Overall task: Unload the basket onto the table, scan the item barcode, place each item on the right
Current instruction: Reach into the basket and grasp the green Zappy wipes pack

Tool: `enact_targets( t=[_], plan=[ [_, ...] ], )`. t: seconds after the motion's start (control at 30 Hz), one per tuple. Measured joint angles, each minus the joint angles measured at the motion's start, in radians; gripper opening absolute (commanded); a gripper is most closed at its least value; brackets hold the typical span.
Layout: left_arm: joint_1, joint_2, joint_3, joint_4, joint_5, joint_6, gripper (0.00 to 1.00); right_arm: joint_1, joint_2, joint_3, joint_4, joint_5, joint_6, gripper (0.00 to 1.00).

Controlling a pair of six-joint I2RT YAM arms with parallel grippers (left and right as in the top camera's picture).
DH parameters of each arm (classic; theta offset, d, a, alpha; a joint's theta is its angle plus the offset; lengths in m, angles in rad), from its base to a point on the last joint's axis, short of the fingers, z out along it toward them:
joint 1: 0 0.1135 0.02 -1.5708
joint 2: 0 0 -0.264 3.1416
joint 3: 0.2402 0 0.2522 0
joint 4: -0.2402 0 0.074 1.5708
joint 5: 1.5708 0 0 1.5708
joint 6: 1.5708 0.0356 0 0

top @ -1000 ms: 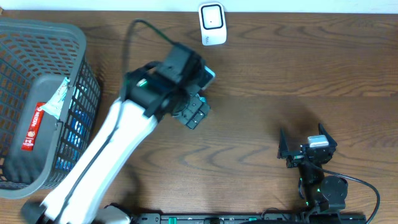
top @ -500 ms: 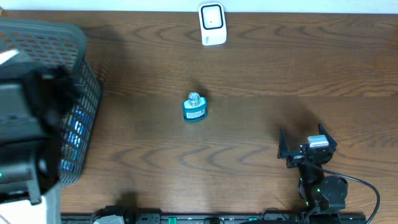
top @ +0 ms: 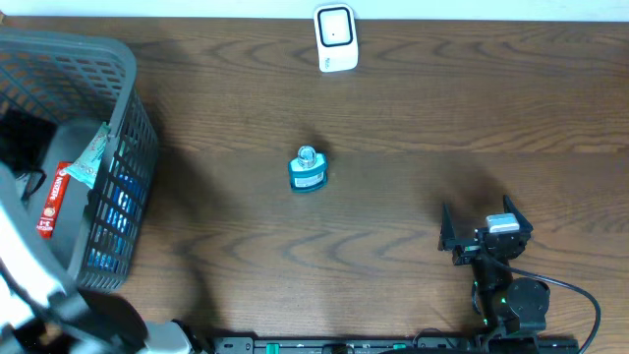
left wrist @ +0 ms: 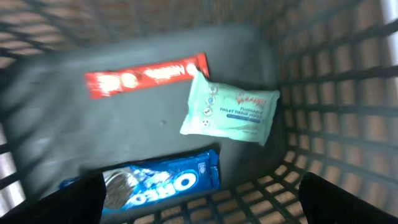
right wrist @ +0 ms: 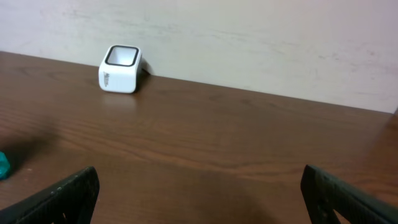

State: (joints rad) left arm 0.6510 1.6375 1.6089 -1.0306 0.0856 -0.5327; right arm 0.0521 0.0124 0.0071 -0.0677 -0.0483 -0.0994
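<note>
Left wrist cam sees inside the basket: Oreo pack, tissue pack, left gripper spread wide, empty. Overhead has the teal bottle, right gripper gaping, empty too.

White-shelled left arm, black right arm with a black cable.

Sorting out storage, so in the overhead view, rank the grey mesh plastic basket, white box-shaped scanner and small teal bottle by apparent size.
1. Grey mesh plastic basket, by far largest.
2. White box-shaped scanner.
3. Small teal bottle, only slightly smaller than the scanner.
</note>
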Motion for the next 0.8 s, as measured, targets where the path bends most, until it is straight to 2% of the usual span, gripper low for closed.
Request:
enact_targets(
  t=[0.3,0.53,0.8],
  plan=[
    [0.000,0.277,0.000,0.089,0.119,0.045,0.98,0.000,0.000,0.000,0.000,0.000,0.000,0.99],
    [0.000,0.371,-0.001,0.117,0.130,0.073,0.98,0.000,0.000,0.000,0.000,0.000,0.000,0.99],
    [0.000,0.404,-0.103,0.246,0.165,0.095,0.98,0.000,0.000,0.000,0.000,0.000,0.000,0.99]
  ],
)
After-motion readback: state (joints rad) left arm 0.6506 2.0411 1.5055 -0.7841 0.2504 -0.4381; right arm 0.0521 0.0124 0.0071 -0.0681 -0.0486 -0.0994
